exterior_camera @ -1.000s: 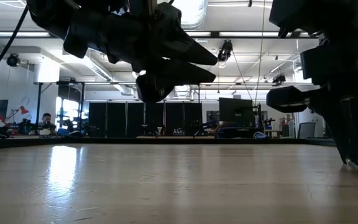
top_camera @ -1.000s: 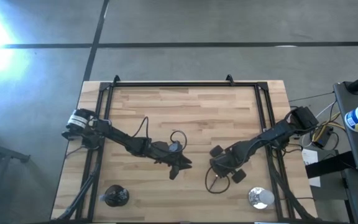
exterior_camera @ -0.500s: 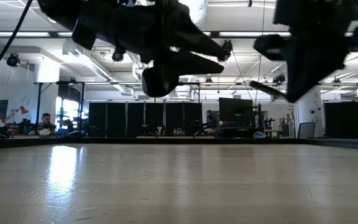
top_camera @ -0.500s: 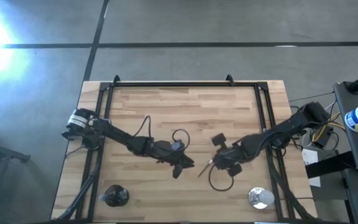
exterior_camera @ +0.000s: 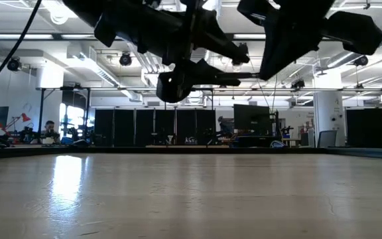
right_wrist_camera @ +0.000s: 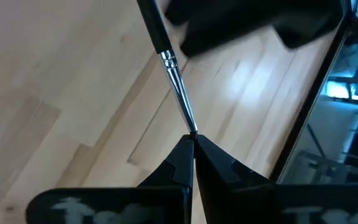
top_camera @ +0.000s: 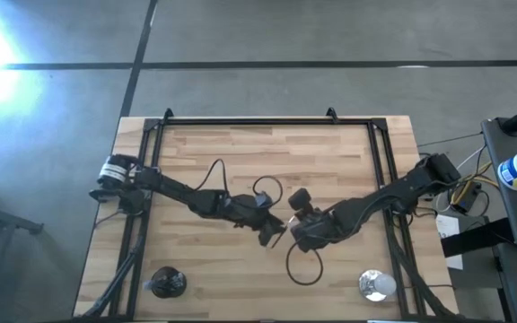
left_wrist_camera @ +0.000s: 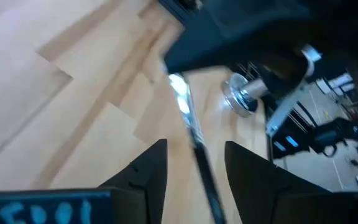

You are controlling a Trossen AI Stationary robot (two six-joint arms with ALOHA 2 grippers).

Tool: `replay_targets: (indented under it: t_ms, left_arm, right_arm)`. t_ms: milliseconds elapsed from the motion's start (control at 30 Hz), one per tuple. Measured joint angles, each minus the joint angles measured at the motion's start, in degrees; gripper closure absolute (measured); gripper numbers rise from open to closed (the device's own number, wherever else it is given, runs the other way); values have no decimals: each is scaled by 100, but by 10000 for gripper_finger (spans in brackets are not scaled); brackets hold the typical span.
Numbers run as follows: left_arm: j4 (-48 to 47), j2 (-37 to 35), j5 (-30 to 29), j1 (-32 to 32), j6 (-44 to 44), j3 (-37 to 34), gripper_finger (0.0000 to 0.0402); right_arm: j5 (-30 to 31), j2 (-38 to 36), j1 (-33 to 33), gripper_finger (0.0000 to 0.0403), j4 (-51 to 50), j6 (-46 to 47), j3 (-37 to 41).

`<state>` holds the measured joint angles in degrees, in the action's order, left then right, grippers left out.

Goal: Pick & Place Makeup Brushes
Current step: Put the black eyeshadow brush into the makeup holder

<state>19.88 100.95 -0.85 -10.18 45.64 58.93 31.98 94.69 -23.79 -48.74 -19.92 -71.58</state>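
One makeup brush, with a dark handle and a silver ferrule, hangs in the air over the middle of the wooden table. My right gripper is shut on its silver end. My left gripper faces it from the table's left and is open. The brush's dark handle runs between the left fingers with a gap on either side. In the high view the two grippers, left and right, nearly meet. No other brushes show. My right gripper pinches the tip of the brush's silver end between its two fingertips. The fingers slant down toward the table's left, in line with the brush. The brush is lifted clear of the table, and its dark handle sticks out toward my left gripper.
A round shiny silver object stands near the front right corner, and a dark round object stands near the front left. Black frame rails run along the table's sides and far edge. Cable loops stick out from the arms.
My right gripper has risen from the table with the brush, tipped up and swung toward the table's left. The brush is now lifted clear and points at my left gripper. My left gripper has risen a little and moved toward the right one, so that the handle lies between its fingers.
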Motion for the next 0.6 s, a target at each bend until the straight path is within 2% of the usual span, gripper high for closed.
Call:
replay_targets:
  t_ms: [433, 500, 600]
  left_arm:
    - [-54, 0, 15, 225, -76, 5, 254]
    - [-52, 0, 33, 236, -90, 5, 269]
    - [-54, 0, 101, 252, -173, 5, 312]
  right_arm:
    - [237, 182, 4, 395, -26, -385, -377]
    - [252, 180, 4, 395, 13, -405, -399]
    - [255, 182, 4, 395, 97, -431, -408]
